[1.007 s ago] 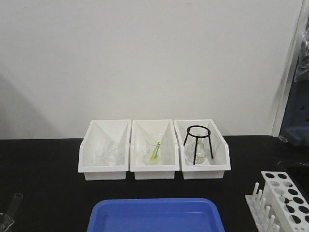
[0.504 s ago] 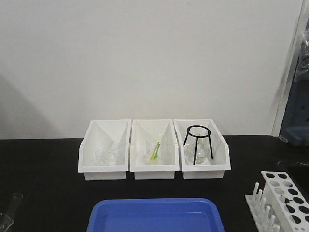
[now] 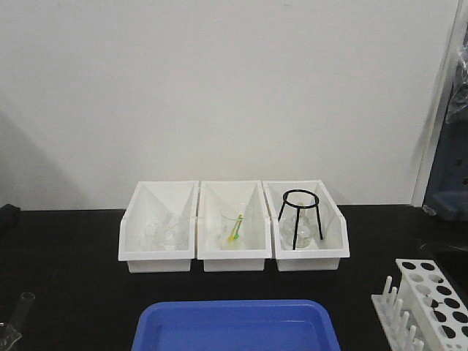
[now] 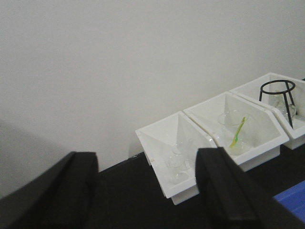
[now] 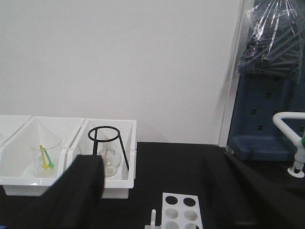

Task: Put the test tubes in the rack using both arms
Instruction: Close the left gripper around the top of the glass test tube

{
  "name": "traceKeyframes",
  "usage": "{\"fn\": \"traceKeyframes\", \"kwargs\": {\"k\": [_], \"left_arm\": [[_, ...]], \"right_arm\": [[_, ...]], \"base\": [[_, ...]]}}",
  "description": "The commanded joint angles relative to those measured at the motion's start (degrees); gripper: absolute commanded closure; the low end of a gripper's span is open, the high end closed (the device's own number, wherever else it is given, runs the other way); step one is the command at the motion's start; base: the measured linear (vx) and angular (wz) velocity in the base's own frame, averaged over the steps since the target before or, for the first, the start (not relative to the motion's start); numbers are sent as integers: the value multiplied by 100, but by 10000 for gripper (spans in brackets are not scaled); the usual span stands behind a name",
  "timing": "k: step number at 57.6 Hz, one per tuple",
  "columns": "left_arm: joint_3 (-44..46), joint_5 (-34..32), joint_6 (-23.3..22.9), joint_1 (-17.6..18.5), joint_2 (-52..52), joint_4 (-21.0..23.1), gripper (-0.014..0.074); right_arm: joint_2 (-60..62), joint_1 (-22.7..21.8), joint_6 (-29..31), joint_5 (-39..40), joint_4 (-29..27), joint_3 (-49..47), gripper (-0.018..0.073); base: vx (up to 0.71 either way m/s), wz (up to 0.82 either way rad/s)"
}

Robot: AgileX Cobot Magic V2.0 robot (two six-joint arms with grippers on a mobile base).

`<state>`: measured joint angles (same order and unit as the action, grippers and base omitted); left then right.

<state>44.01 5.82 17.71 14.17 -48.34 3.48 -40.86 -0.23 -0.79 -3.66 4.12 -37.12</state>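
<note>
Left gripper (image 4: 150, 164) spread, nothing between. Three white bins (image 4: 259, 117) ahead-right of it, wall (image 4: 119, 71) behind them.
Right gripper (image 5: 155, 162) spread. Rack (image 5: 181, 210) ahead-below, between prongs, bare bench (image 5: 171, 162) beyond.
Test tube (image 3: 22, 311) tilted at front-left bench edge; place relative to grippers cannot tell.
Blue tray (image 3: 234, 325) front-middle.

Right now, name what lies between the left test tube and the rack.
In the front view, the blue tray lies between the test tube and the rack, black tabletop either side.
</note>
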Motion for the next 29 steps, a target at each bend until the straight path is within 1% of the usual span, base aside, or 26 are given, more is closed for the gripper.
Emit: {"fn": "traceKeyframes", "kwargs": {"k": [1,7,12,17,21,29], "left_arm": [[204,-501,150,3,-54,8,-41],[199,-514,128,3,-208,21,-31],[174,-401,114,3,-362,21,-11],[92,-206,217,3,-496,-20,17],[-101,-188,329,3,-569,-172,34],[-793,-469,371,-20,-632,-587,53]], "right_arm": [[2,4,8,456,26,-213,-103],[2,4,8,456,26,-213,-129],[2,4,8,456,20,-209,-120],[2,4,8,456,26,-209,-97],[2,4,8,456,26,-209,-78],[-33,4,20,456,26,-209,-29]], "base": [[0,0],[0,0],[0,0],[0,0],[0,0],[0,0]]}}
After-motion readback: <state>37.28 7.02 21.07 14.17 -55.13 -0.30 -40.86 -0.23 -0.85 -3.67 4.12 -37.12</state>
